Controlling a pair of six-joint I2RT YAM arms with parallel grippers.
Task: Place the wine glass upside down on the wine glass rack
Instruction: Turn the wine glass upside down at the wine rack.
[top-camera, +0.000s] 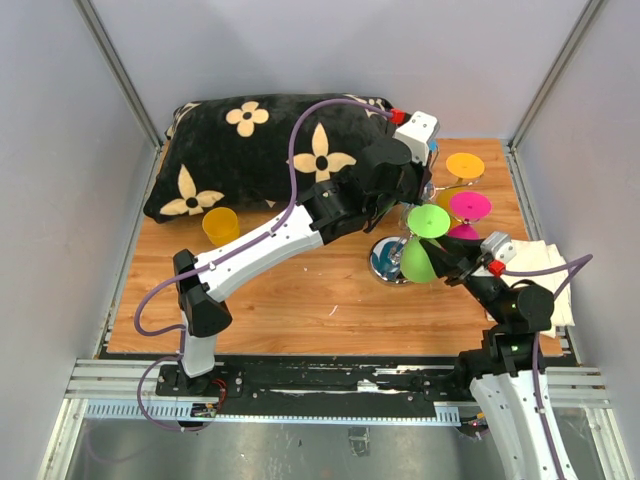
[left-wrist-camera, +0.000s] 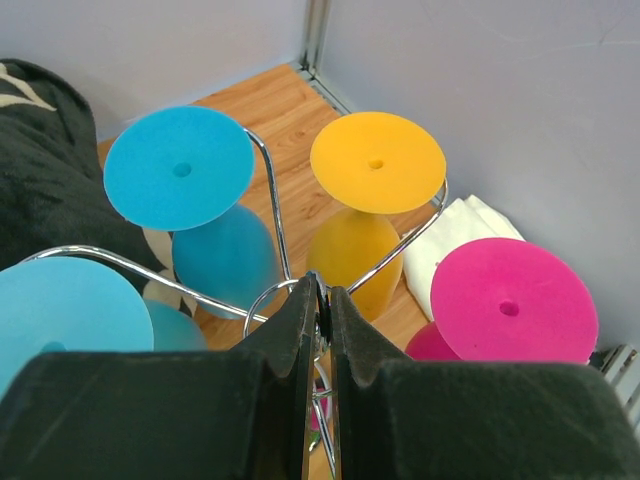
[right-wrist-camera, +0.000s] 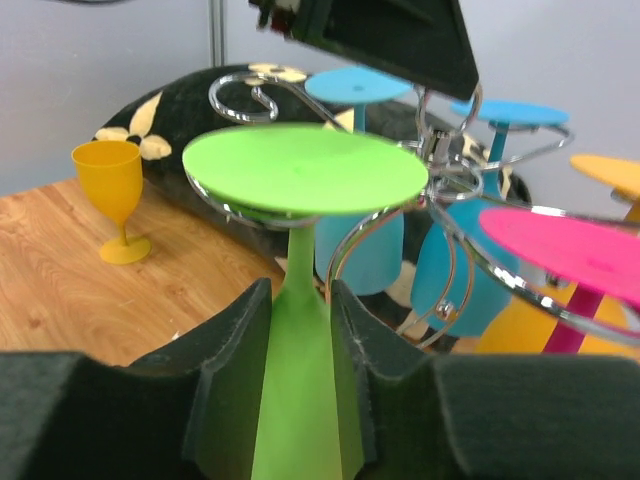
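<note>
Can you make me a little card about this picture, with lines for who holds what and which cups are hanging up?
Rack: shiny wine glass rack standing on the wooden table
Left gripper: shut on the rack's top middle
Right gripper: fingers on either side of the green wine glass; cannot tell if it is squeezing
Green glass: upside down, foot lying over a rack arm
Hanging upside down: blue glass, second blue glass, orange glass, pink glass
Not on the rack: yellow glass, upright by the black pillow
</note>
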